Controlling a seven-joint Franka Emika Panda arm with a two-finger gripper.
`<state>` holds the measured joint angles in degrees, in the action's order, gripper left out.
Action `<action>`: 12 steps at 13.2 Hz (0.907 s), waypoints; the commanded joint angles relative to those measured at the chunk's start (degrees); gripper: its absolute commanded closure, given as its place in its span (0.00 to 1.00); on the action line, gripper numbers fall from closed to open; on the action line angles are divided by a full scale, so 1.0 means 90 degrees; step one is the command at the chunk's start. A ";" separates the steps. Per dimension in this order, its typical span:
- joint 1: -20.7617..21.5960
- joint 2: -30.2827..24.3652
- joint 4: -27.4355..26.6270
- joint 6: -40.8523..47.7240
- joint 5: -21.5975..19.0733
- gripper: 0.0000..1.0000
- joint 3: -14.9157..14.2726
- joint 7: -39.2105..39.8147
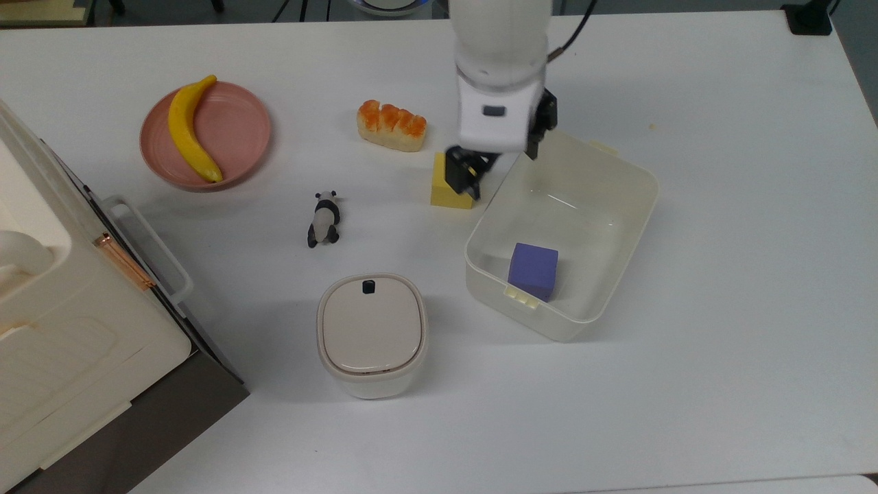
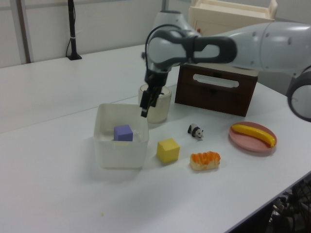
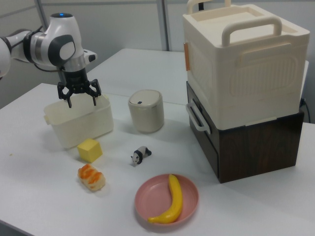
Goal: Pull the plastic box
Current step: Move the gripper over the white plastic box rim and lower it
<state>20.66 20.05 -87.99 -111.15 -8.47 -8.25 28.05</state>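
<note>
We see a large white desk [image 1: 720, 384] with a matte top, lit evenly from above, so shadows on it are soft. In the left view, a second white desk [image 2: 58, 77] stands behind it, and a thin black pole [image 2: 73, 29] on a black base rises from that one. Behind are pale wall panels [image 2: 112, 22] with grey vertical frames [image 3: 162, 24]. A dark floor [image 1: 206, 10] shows beyond the far edge in the top view.

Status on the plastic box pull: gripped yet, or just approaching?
Approaching. Done: the gripper has reached the plastic box, open, above the long wall nearest the yellow cube. In hand: nothing; the fingertips are still well above the rim, with no grip visible. Left: lower onto the wall, close, pull. The purple cube sits inside the box and would ride along.
</note>
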 commanded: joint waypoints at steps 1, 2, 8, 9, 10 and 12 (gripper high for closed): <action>0.0242 0.0378 0.0235 -0.0588 0.0062 0.00 -0.0050 0.0682; 0.0349 0.0514 0.0245 -0.0686 0.0120 0.00 -0.0050 0.0692; 0.0575 0.0760 0.0119 -0.0825 0.0384 0.00 -0.0060 0.0643; 0.0517 0.0692 0.0031 -0.0698 0.0384 0.00 -0.0070 0.0643; 0.0507 0.0643 0.0020 -0.0504 0.0384 0.00 -0.0089 0.0643; 0.0497 0.0575 0.0011 -0.0142 0.0384 0.00 -0.0119 0.0643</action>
<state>25.05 27.41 -86.92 -117.04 -5.64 -8.42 33.08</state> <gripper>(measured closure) 0.000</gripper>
